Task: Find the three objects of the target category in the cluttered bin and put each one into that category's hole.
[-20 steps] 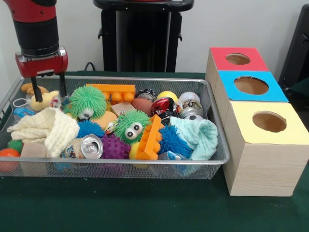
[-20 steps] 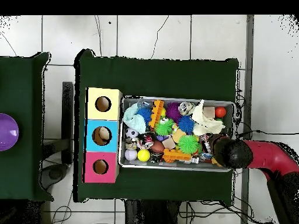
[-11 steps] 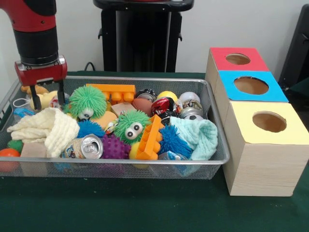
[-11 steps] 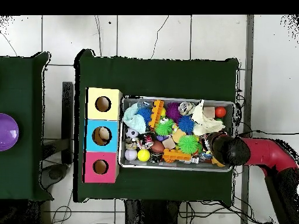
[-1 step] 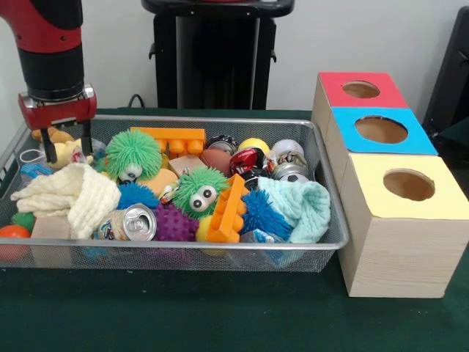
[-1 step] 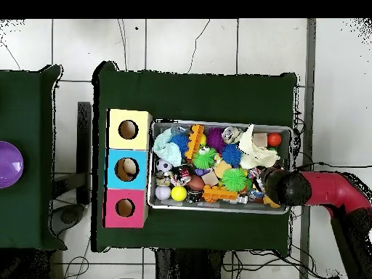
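My gripper (image 5: 69,149) hangs open over the far left corner of the wire bin (image 5: 322,246). Its two black fingers (image 5: 50,152) straddle a yellow plush toy (image 5: 66,153) that lies in the clutter, and I cannot tell whether they touch it. The bin holds two green fuzzy toys (image 5: 132,152), orange bricks (image 5: 227,209), a crushed can (image 5: 135,223), a purple spiky ball (image 5: 174,224), blue spiky balls (image 5: 264,214), several small balls (image 5: 287,149) and cloths. In the overhead view the arm's wrist (image 6: 287,187) covers the fingers at the bin's right end.
Three wooden boxes with round holes stand in a row beside the bin: red (image 5: 360,89), blue (image 5: 381,130), yellow (image 5: 408,185). A cream cloth (image 5: 72,194) and a mint cloth (image 5: 300,207) lie on the clutter. A purple bowl (image 6: 9,164) sits on a separate table.
The gripper has lowered slightly and shifted left toward the bin's corner, still open. The objects in the bin have not visibly moved.
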Available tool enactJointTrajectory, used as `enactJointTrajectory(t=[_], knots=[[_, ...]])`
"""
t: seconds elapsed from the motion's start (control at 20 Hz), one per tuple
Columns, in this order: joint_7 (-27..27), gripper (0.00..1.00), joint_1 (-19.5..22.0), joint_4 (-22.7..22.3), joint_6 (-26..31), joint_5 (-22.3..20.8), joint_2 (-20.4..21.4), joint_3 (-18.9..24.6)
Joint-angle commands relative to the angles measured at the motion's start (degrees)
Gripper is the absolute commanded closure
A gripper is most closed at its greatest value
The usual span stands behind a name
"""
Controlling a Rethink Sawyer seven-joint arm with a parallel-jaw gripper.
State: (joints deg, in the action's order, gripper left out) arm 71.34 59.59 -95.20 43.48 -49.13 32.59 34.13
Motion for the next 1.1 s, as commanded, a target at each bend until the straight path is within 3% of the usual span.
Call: enactJointTrajectory(t=[0.05, 0.3, 0.7, 1.1], knots=[[-19.37, 0.00, -1.20, 3.54, 9.06, -4.42, -0.41, -1.44], [-18.18, 0.00, 0.42, 2.46, 8.25, -4.42, -1.60, -0.35], [-19.28, 0.00, 4.68, 0.93, 0.63, -0.79, -6.20, 7.25], [-18.31, 0.00, 5.20, 0.52, 0.46, -0.86, -7.65, 10.54]])
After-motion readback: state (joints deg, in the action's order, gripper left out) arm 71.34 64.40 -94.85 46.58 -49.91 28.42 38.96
